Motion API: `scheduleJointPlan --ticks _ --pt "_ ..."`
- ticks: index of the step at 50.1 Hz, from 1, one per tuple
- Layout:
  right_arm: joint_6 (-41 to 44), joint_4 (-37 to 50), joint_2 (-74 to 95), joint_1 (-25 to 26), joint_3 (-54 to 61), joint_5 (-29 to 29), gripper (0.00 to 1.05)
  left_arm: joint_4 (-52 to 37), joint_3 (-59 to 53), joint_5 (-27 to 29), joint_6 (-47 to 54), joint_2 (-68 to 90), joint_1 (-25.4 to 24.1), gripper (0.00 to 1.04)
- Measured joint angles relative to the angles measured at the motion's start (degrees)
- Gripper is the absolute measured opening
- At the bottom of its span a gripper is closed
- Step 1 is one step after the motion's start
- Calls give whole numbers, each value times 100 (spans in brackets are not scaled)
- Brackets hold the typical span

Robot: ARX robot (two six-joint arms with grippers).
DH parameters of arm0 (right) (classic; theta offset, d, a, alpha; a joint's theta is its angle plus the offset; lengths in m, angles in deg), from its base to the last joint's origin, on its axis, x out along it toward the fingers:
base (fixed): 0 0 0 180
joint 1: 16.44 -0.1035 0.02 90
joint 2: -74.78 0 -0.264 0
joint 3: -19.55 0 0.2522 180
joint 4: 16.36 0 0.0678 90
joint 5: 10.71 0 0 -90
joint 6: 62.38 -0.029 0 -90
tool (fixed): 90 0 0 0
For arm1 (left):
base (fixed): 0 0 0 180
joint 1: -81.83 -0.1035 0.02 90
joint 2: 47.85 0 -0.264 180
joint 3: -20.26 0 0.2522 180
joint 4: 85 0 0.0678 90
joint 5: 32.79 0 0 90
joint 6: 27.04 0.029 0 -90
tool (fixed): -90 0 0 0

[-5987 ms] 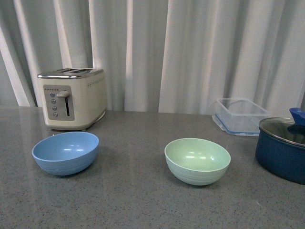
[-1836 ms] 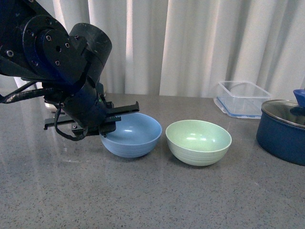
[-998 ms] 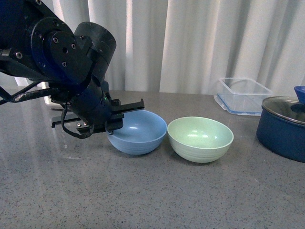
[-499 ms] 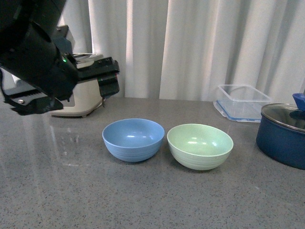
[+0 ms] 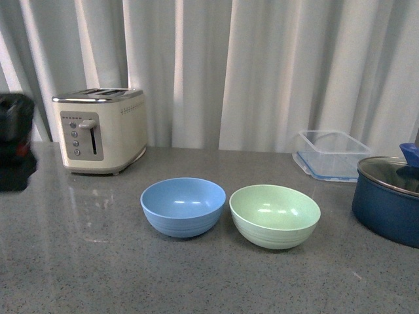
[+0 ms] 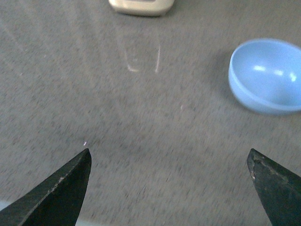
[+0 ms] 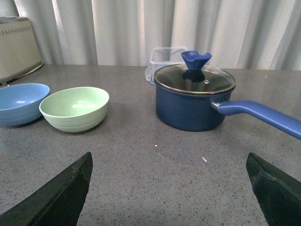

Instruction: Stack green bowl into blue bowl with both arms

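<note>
Grey bench (image 5: 196, 281) is running back to a white curtain (image 5: 262, 65). Open surface is lying along its front edge and between the toaster (image 5: 101, 131), at back left, and the bowls. Two bowls are sitting upright mid-bench, rims almost touching — the blue bowl (image 5: 183, 206) on the left, the green bowl (image 5: 275, 216) just beside it on the right. There is one toaster, one clear tub (image 5: 330, 156) at back right, and one lidded navy pot (image 5: 387, 206) at the right edge. The left arm (image 5: 14, 140) is showing as a dark blur at the left edge. The left claw (image 6: 169, 188) is gaping wide over bare bench, gripping nothing. The right claw (image 7: 169, 193) is spreading just as wide — touching nothing, with pot and green bowl ahead of it.
</note>
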Motion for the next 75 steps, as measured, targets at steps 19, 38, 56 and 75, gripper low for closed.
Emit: scheduleJointPlan --ticks 19,38,56,75 --pt "-2 0 0 0 0 0 95 -2100 -1456 -715 699 -901 -81 82" --pt "-2 0 0 0 0 0 95 -3856 -3359 -1565 1054 -2234 -887 3" --pt "0 0 0 0 0 0 95 -3379 -3950 -2236 1073 -3305 -1589 4" --pt "-2 0 0 0 0 2 95 -2929 -4264 -2238 1084 -4201 -1591 4"
